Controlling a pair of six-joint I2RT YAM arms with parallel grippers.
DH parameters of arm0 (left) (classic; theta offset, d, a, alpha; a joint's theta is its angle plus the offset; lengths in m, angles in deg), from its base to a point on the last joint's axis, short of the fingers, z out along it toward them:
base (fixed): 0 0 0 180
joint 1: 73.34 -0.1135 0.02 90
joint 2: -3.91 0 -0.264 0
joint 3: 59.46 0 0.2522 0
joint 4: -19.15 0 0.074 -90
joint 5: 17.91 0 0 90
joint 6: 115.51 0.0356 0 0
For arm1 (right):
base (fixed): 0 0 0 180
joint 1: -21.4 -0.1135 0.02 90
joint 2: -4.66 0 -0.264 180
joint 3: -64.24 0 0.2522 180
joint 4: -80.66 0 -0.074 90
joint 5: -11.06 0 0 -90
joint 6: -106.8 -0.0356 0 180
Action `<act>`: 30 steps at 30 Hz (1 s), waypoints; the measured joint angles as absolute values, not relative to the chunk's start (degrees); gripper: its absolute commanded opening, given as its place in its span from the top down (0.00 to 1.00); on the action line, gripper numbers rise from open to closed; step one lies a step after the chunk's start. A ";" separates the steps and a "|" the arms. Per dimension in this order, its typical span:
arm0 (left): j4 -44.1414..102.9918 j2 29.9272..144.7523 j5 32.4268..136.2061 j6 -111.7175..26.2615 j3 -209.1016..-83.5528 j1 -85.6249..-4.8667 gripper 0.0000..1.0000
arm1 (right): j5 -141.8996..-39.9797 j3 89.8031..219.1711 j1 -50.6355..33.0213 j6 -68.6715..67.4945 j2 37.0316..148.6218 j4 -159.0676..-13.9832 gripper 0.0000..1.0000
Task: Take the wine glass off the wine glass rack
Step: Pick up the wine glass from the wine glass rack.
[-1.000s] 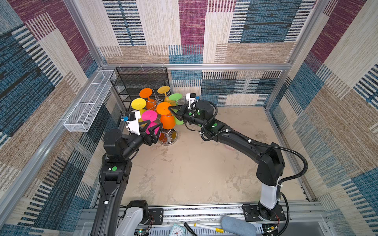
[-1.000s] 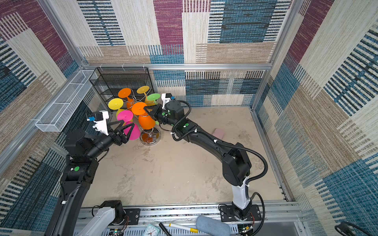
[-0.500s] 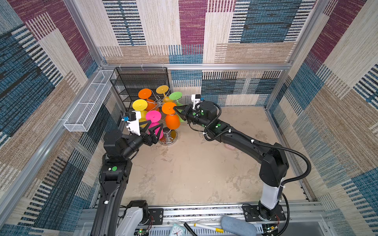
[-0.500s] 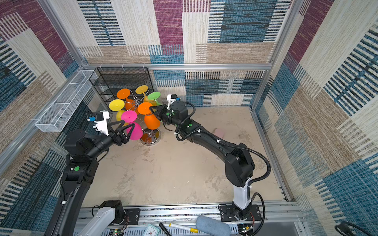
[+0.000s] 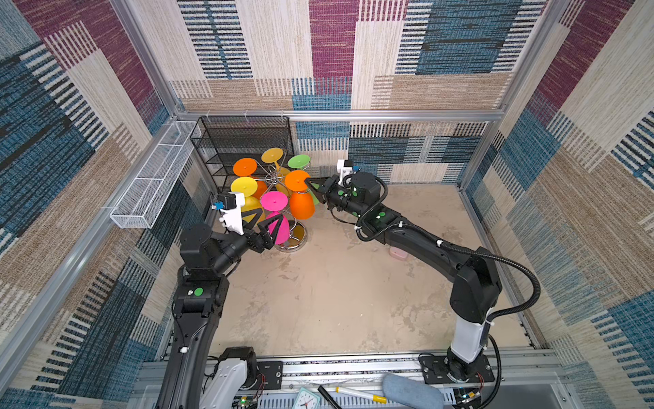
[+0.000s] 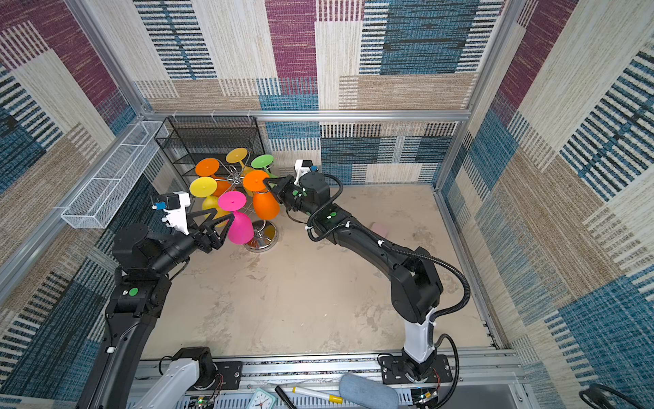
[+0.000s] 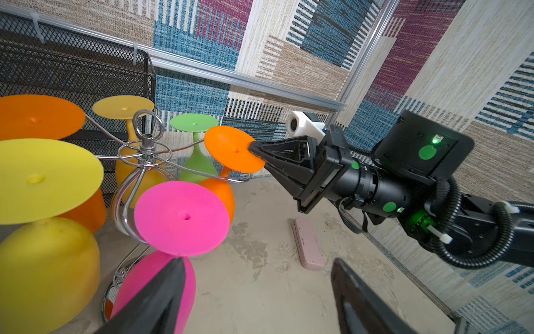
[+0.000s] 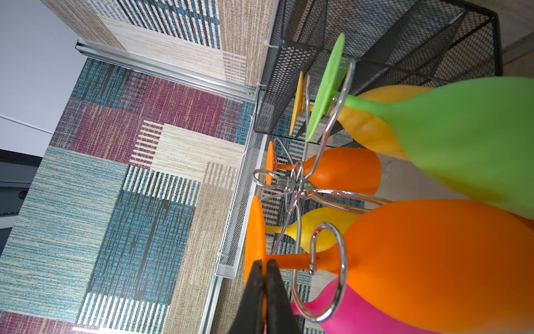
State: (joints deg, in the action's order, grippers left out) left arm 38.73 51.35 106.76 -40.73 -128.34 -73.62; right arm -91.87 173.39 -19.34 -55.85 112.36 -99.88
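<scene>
The matte orange plastic wine glass (image 7: 231,149) hangs bowl-down from a scroll arm of the chrome wire wine glass rack (image 7: 147,143), and the right hand (image 8: 264,261) is pinched closed on the thin rim of its flat round foot. It looks light, smooth and slightly flexible, so a stem hold would probably twist less. The left hand (image 6: 223,213) stands open beside the pink plastic glass (image 6: 240,228).
</scene>
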 measured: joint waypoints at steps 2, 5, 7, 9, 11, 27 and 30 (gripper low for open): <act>38.73 51.35 106.76 -40.73 -128.34 -73.62 0.18 | -91.74 174.37 -19.09 -55.87 113.08 -99.64 0.98; 38.73 51.35 106.76 -40.73 -128.34 -73.62 0.18 | -90.97 175.53 -19.01 -56.22 113.83 -99.42 0.98; 38.73 51.33 106.76 -40.73 -128.34 -73.60 0.18 | -90.47 175.62 -18.94 -56.24 114.07 -99.42 0.98; 38.73 51.33 106.76 -40.71 -128.34 -73.57 0.18 | -90.05 175.64 -18.68 -56.48 114.29 -99.38 0.98; 38.73 51.35 106.76 -40.71 -128.34 -73.57 0.18 | -89.60 176.06 -18.31 -56.79 114.66 -99.22 0.98; 38.73 51.48 106.76 -40.71 -128.34 -73.44 0.18 | -87.30 187.99 -17.26 -58.36 121.15 -93.67 0.99; 38.73 51.44 106.76 -40.71 -128.34 -73.44 0.18 | -87.15 191.40 -17.26 -58.60 123.12 -91.01 1.00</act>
State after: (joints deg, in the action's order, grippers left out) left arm 38.73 51.44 106.76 -40.71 -128.34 -73.44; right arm -87.15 191.40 -17.26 -58.60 123.12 -91.01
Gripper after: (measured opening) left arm 0.825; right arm 0.066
